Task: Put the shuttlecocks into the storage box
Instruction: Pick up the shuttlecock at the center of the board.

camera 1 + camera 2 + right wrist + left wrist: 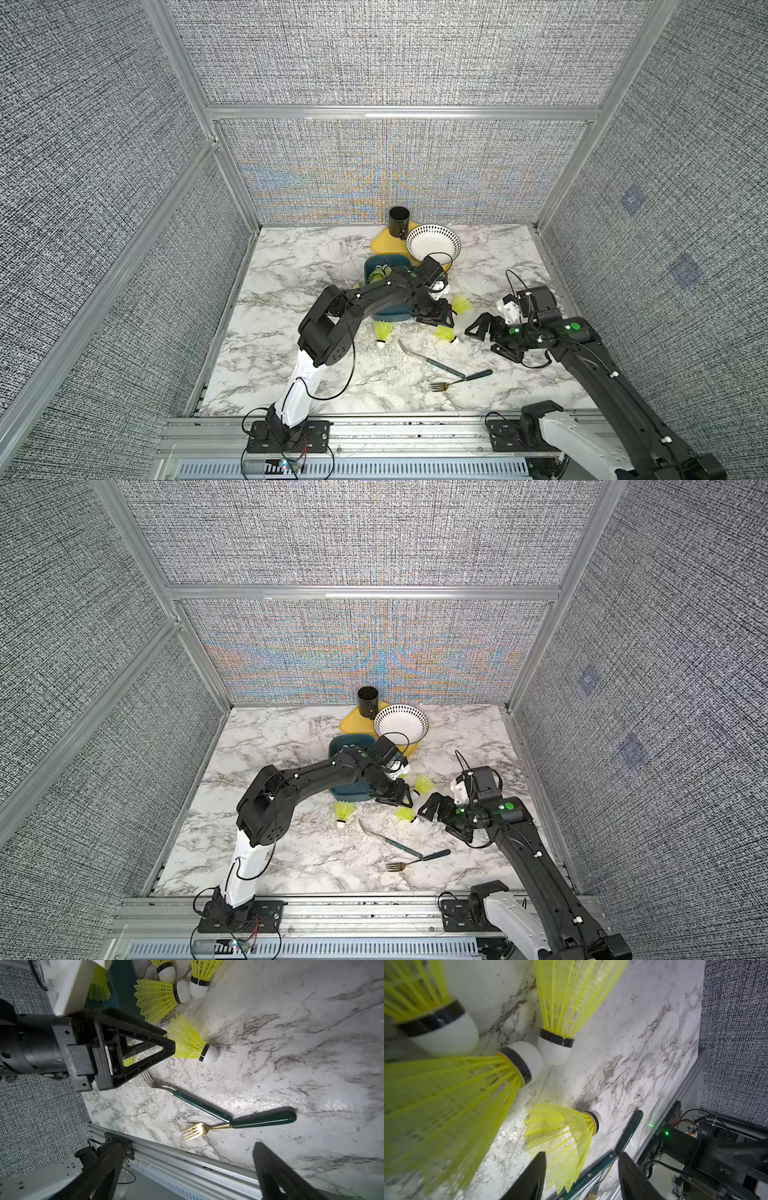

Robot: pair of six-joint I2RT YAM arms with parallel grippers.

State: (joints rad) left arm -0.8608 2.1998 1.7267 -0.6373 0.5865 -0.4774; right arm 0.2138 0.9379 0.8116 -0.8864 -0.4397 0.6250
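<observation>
1. We see one neon yellow-green plastic shuttlecock (560, 1132), white-tipped, lying on its side between the jaws of the left claw (581, 1157). They stand about half apart, not pinching its skirt.
2. Three other shuttlecocks (556, 1001) cluster just beyond the fingertips. The dark teal shallow plastic storage box (390, 316), holding some, sits just behind the claw.
3. We judge this the grasp step: close gently, lift, swing back over the box.
4. The right claw (188, 1146) hangs wide open and empty beside it.

Glossy marble-look tabletop (395, 395), matt plastic-mesh shuttlecocks (187, 1043), shiny metal forks (195, 1129), rough woven cloth walls (83, 166).
</observation>
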